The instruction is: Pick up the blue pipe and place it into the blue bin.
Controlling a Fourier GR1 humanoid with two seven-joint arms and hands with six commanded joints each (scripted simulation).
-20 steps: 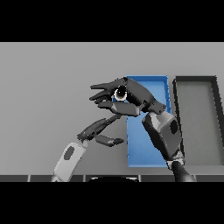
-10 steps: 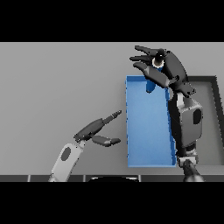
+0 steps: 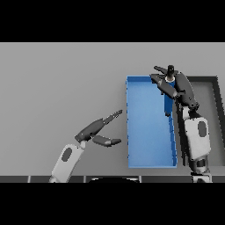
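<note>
A: Right hand (image 3: 176, 85) is up at the far right corner of the blue bin (image 3: 147, 132), fingers curled round the blue pipe (image 3: 168, 100). You can see the pipe hanging below the palm, its long axis close to upright, lower end dropping down against the bin's right wall.

B: So where does the pipe sit relative to the target?

A: Over the bin's far right edge, by my read, and only just inside it. Whether the bottom end already touches the bin floor, I can't tell from the head view. The dark grey bin (image 3: 206, 110) is immediately to the right, so the margin on that side is thin.

B: And the other arm?

A: Left hand (image 3: 99, 132) idles over the grey tabletop (image 3: 57, 88), left of the bin, fingers relaxed and spread. It's well apart from the pipe; this is the right hand's job.

B: Anything different from 0.5 seconds back?

A: Yes. The right hand has dropped lower and drawn nearer, and more of the pipe shows beneath it now. The left hand has barely shifted.

B: Next call?

A: I'd judge a small nudge leftward toward the bin's middle, then let go.
</note>
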